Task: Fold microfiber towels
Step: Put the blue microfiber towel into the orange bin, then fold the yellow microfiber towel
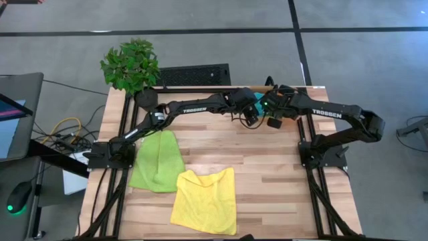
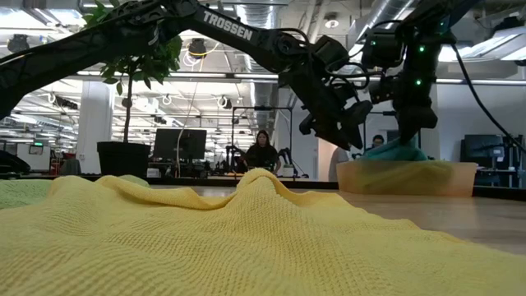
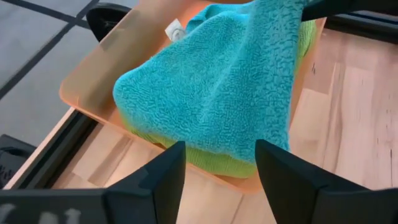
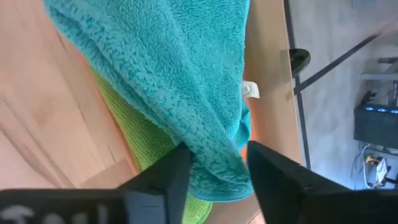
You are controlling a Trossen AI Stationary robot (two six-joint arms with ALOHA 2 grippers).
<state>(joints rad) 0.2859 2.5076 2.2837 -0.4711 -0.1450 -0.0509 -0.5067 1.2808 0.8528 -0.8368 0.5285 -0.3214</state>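
Observation:
A teal towel (image 3: 211, 81) lies on a lime-green towel (image 3: 217, 163) in the orange tray (image 3: 81, 81) at the table's far right. My right gripper (image 4: 217, 155) stands over the tray and is opening over the teal towel. My left gripper (image 3: 221, 149) hovers open and empty just on the near left of the tray, its fingers pointing at the two towels. A second green towel (image 1: 157, 161) and a yellow towel (image 1: 204, 201) lie on the table near its front, the yellow one rumpled (image 2: 246, 222). My right gripper has a bunched part of the teal towel (image 4: 214, 158) between its two opening fingers, coming from above. That part is drawn up toward the gripper (image 3: 280, 18). The rest of the towel still lies on the green towel in the tray.
A potted plant (image 1: 130, 65) stands at the table's far left corner. The two arms meet close together over the tray (image 2: 411, 177). Bare wood (image 1: 267, 167) lies between the yellow towel and the right arm's base.

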